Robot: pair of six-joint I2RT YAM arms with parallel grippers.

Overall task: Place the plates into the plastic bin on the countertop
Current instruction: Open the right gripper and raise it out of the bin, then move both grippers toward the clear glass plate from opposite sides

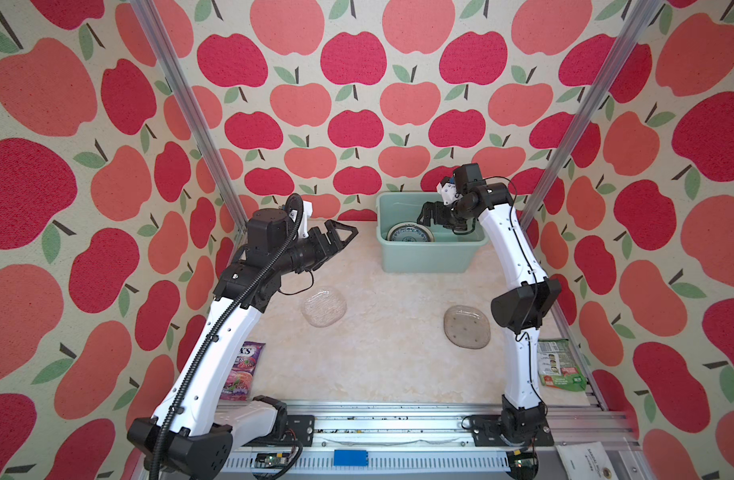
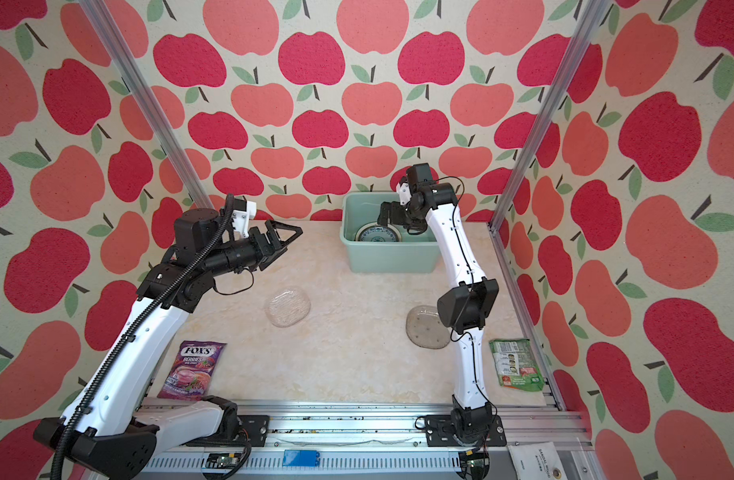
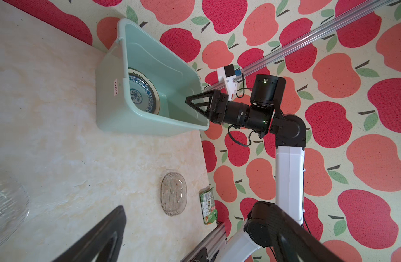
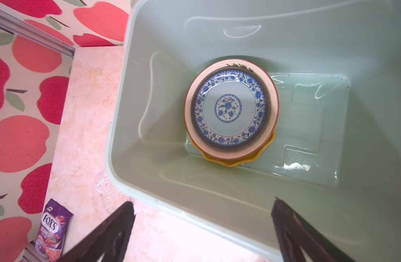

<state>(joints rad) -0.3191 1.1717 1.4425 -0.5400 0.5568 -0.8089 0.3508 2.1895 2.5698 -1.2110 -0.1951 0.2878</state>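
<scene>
The countertop (image 1: 382,365) was the biggest thing. One bin (image 1: 429,259) sat on it at the back, close to the wall. The right gripper (image 4: 203,203) hung over the bin with its fingers spread wide and nothing in them. The left gripper (image 1: 343,237) was up in the air over the left side, spread wide too, and empty.

Inside the bin lay a pile: a blue plate (image 4: 229,108) on top, a cream plate (image 4: 272,108) under it, and a yellow plate (image 4: 231,162) lowest. That made three I could count. Any more underneath were hidden.

Two more lay flat on the countertop, not yet in the bin: the left glass plate (image 1: 324,306) and the right glass plate (image 1: 467,327), well apart. They looked hard, thin and smooth. They were likely slippery and would probably break if dropped. The rim seemed the best place to hold one, with one finger on top and one below.

Two snack packets lay near the front corners: a purple packet (image 2: 193,370) and a green packet (image 2: 517,365).
</scene>
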